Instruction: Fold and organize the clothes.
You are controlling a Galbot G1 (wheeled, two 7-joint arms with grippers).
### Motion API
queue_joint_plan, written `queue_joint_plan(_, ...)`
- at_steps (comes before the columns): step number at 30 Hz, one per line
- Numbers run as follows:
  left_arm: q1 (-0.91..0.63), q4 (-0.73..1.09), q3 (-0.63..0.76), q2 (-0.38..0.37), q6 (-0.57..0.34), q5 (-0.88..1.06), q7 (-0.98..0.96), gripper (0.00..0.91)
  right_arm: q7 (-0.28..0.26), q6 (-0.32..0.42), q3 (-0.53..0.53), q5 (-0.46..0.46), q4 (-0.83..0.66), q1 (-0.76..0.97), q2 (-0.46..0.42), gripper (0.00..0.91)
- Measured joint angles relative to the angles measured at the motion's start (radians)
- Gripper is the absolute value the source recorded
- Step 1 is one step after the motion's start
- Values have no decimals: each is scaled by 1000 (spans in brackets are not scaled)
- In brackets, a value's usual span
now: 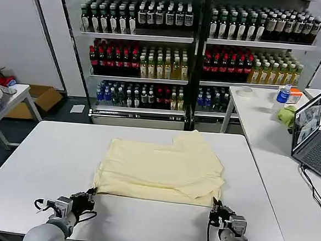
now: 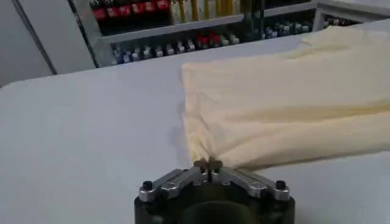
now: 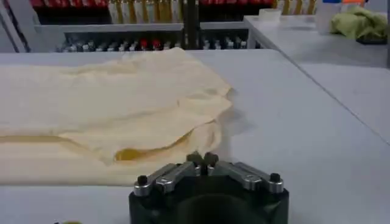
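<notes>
Left gripper (image 2: 208, 163) pinching cream T-shirt (image 1: 160, 167), folded, rumpled

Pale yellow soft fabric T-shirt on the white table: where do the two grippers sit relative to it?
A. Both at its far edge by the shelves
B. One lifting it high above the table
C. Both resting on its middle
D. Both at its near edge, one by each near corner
D: the left gripper and right gripper sit low at the near corners of the pale yellow soft fabric T-shirt, jaws closed.
</notes>
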Motion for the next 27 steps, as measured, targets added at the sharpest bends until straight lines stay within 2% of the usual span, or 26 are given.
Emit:
queue_joint_plan(15,186,-162,-77,-1,-5,38,-12,10,-14,-2,28,-49,139,-160,-31,0)
queue_joint_plan(27,342,-248,-132,8,1,76,-15,10,-27,-5,32,-91,192,-248,-48,0)
